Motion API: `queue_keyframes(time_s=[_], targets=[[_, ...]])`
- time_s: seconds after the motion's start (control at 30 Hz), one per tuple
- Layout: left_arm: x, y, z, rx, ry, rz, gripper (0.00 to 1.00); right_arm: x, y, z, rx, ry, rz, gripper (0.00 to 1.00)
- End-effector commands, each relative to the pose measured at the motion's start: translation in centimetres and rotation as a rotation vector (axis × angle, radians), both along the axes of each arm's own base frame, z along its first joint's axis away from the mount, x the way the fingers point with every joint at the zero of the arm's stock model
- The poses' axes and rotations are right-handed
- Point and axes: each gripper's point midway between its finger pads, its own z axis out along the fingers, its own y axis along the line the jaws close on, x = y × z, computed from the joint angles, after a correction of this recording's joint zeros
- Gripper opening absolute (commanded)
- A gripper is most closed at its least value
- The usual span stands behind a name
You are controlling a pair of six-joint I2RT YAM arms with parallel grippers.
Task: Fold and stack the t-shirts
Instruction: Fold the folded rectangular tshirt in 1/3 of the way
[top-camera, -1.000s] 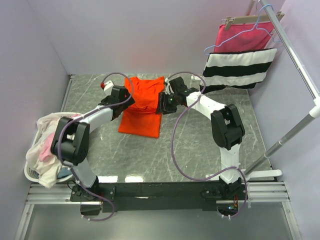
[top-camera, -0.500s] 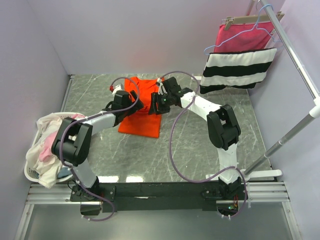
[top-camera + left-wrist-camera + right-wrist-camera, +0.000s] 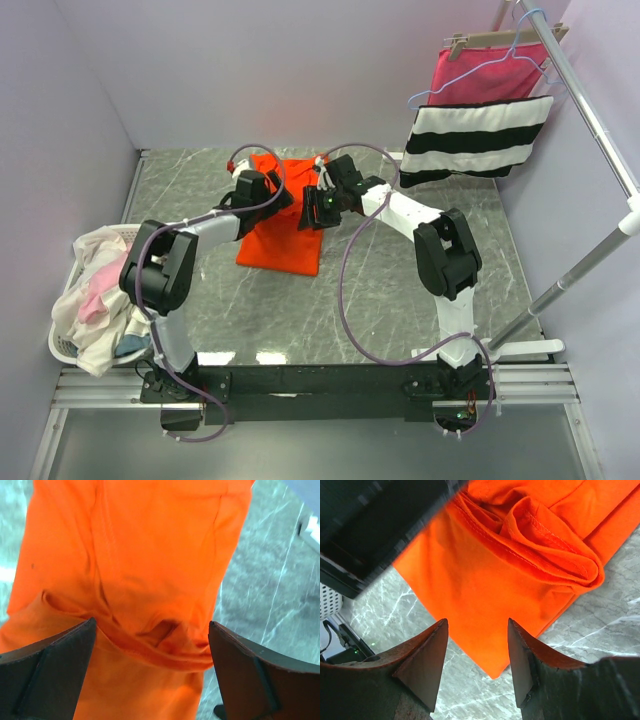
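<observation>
Left wrist: orange-red t-shirt (image 3: 150,540) beneath the wide-spread left claw (image 3: 151,624)

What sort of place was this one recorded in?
Likely a lab mock-up of a laundry corner: plain wall panels around a marble-look table, a basket heaped with clothes, a garment rail with a hanger.

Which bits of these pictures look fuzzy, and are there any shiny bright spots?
Right wrist view: the black shape top left is blurred, too near the lens, while the orange shirt shows crisp stitching. Left wrist view: the shirt is soft, the table at the top corners too. Top external view: sharp and evenly lit, with two white glare patches on the table near its front edge.
</observation>
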Motion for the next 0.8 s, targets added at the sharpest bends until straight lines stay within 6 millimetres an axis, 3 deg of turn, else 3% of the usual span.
queue_keyframes(time_s=[0.0,0.2,0.3,0.57,0.77], targets=[[2.7,0.2,2.9,0.029,-0.1,0.026,0.99,0.2,-0.1,0.4,0.003,-0.02,0.0,0.58],[4.6,1.1,1.8,0.063,-0.093,0.05,0.99,0.1,-0.2,0.6,0.004,-0.027,-0.004,0.58],[4.6,1.6,2.5,0.065,-0.106,0.058,0.99,0.1,-0.3,0.7,0.001,-0.031,0.0,0.58],[0.9,3.0,7.0,0.057,-0.16,0.061,0.99,0.3,-0.1,0.8,0.013,-0.029,0.001,0.58],[-1.8,3.2,7.5,0.039,-0.152,0.028,0.99,0.4,0.3,0.3,0.018,-0.016,0.004,0.58]])
